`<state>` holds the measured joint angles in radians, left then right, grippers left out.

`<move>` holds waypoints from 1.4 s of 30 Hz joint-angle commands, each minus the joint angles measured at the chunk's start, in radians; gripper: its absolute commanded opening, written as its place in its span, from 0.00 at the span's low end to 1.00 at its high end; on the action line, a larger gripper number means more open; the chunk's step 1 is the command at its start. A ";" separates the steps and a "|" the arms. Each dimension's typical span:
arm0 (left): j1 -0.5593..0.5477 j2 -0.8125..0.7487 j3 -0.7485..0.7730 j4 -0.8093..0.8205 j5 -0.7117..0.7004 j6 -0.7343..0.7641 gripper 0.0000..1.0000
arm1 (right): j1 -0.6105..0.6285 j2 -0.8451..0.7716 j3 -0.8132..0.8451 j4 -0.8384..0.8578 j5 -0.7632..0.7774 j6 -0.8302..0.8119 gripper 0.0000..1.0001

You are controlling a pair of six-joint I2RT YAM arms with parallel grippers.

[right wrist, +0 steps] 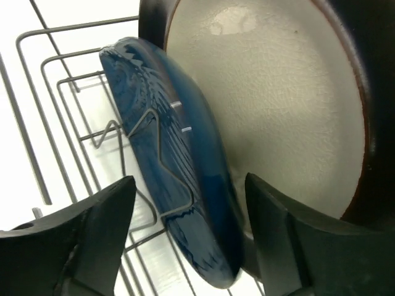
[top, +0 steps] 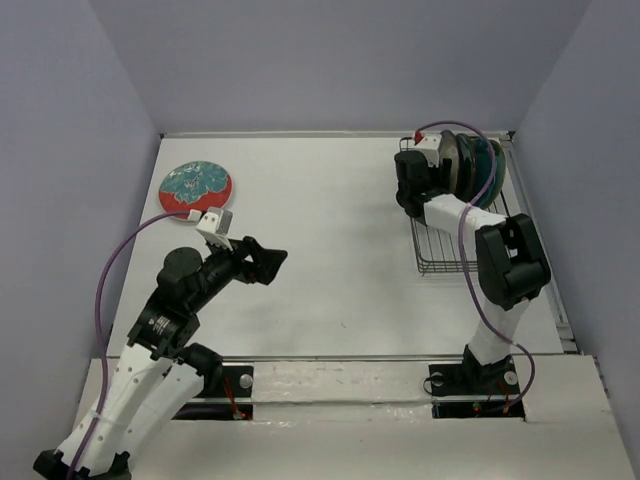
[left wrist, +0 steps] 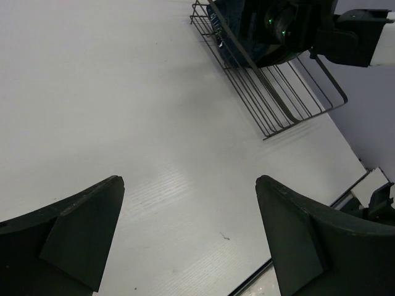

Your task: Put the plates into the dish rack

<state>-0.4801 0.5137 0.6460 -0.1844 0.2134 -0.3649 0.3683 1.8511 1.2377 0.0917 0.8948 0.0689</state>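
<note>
A lab test cell; bare white table boxed by plain grey walls.

White desk, matte, with a fine ribbed grain showing in the left wrist view. Plain pale lavender-grey walls close it in on three sides: left wall, back wall, right wall. Glossy white strip along the near edge. Light even and diffuse, soft shadows only. Small dark speck on the desk surface.
</note>
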 commanded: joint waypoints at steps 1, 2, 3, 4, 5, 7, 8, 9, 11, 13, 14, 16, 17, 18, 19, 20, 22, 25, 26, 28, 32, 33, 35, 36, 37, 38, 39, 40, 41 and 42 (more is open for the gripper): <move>0.005 0.038 0.012 0.020 -0.046 -0.006 0.99 | 0.004 -0.117 0.055 -0.081 -0.106 0.154 0.82; 0.006 0.049 0.017 0.019 -0.057 -0.006 0.99 | 0.004 -0.133 0.058 -0.084 -0.120 0.154 0.83; 0.006 0.071 0.024 0.016 -0.080 -0.009 0.99 | 0.004 -0.151 0.062 -0.086 -0.150 0.149 0.85; 0.006 0.084 0.029 0.014 -0.091 -0.009 0.99 | 0.004 -0.170 0.062 -0.086 -0.166 0.149 0.85; 0.008 0.112 0.032 0.014 -0.113 -0.019 0.99 | 0.014 -0.206 0.063 -0.086 -0.177 0.141 0.86; 0.017 0.141 0.043 0.016 -0.129 -0.032 0.99 | 0.024 -0.245 0.062 -0.086 -0.204 0.126 0.87; 0.027 0.172 0.047 0.022 -0.141 -0.054 0.99 | 0.040 -0.289 0.056 -0.086 -0.239 0.126 0.87; 0.028 0.187 0.047 0.022 -0.144 -0.065 0.99 | 0.040 -0.312 0.051 -0.086 -0.240 0.127 0.87; 0.038 0.219 0.060 0.042 -0.154 -0.088 0.99 | 0.072 -0.360 0.037 -0.089 -0.321 0.150 0.87; 0.050 0.267 0.069 0.071 -0.177 -0.138 0.99 | 0.090 -0.441 -0.010 -0.089 -0.425 0.181 0.87; 0.072 0.301 0.078 0.082 -0.171 -0.173 0.99 | 0.112 -0.469 -0.062 -0.089 -0.492 0.224 0.84; 0.101 0.327 0.080 0.124 -0.164 -0.218 0.99 | 0.151 -0.550 -0.130 -0.078 -0.516 0.253 0.68; 0.121 0.339 0.078 0.143 -0.151 -0.245 0.99 | 0.185 -0.576 -0.170 -0.060 -0.498 0.253 0.46; 0.167 0.356 0.073 0.170 -0.129 -0.273 0.99 | 0.254 -0.601 -0.210 -0.017 -0.479 0.252 0.23; 0.188 0.364 0.048 0.245 -0.094 -0.339 0.99 | 0.280 -0.646 -0.272 -0.006 -0.471 0.275 0.07; 0.227 0.382 0.034 0.278 -0.088 -0.368 0.99 | 0.299 -0.665 -0.297 0.002 -0.494 0.294 0.07; 0.262 0.407 0.018 0.322 -0.124 -0.420 0.99 | 0.343 -0.702 -0.355 0.002 -0.568 0.347 0.08; 0.320 0.456 0.018 0.306 -0.276 -0.472 0.99 | 0.377 -0.769 -0.429 0.002 -0.631 0.385 0.28; 0.336 0.468 0.008 0.307 -0.329 -0.489 0.99 | 0.377 -0.792 -0.446 0.003 -0.646 0.390 0.32; 0.385 0.474 -0.017 0.334 -0.366 -0.522 0.99 | 0.386 -0.811 -0.471 0.005 -0.698 0.396 0.44; 0.559 0.569 -0.051 0.433 -0.292 -0.591 0.98 | 0.396 -0.840 -0.500 0.009 -0.792 0.407 0.50; 0.593 0.601 -0.043 0.471 -0.252 -0.594 0.98 | 0.396 -0.849 -0.506 0.009 -0.818 0.410 0.50; 0.677 0.702 -0.023 0.488 -0.233 -0.591 0.96 | 0.396 -0.857 -0.514 0.014 -0.839 0.416 0.50; 0.705 0.739 -0.007 0.512 -0.173 -0.591 0.95 | 0.396 -0.863 -0.518 0.014 -0.858 0.416 0.50; 0.733 0.773 0.001 0.523 -0.142 -0.592 0.95 | 0.396 -0.863 -0.521 0.013 -0.866 0.417 0.50; 0.774 0.807 0.010 0.534 -0.116 -0.592 0.94 | 0.396 -0.866 -0.521 0.011 -0.872 0.416 0.50; 0.790 0.862 0.033 0.540 -0.102 -0.582 0.94 | 0.396 -0.868 -0.524 0.010 -0.881 0.414 0.50; 0.799 0.887 0.044 0.543 -0.108 -0.574 0.94 | 0.396 -0.869 -0.526 0.009 -0.882 0.416 0.50; 0.807 0.913 0.058 0.543 -0.115 -0.566 0.94 | 0.396 -0.872 -0.527 0.009 -0.886 0.419 0.50; 0.822 0.965 0.070 0.543 -0.120 -0.563 0.94 | 0.396 -0.872 -0.529 0.011 -0.887 0.419 0.50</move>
<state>0.3069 1.3972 0.6384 0.2722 0.0517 -0.9375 0.7544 0.9970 0.7204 0.0593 0.0616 0.4759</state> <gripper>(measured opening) 0.938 0.503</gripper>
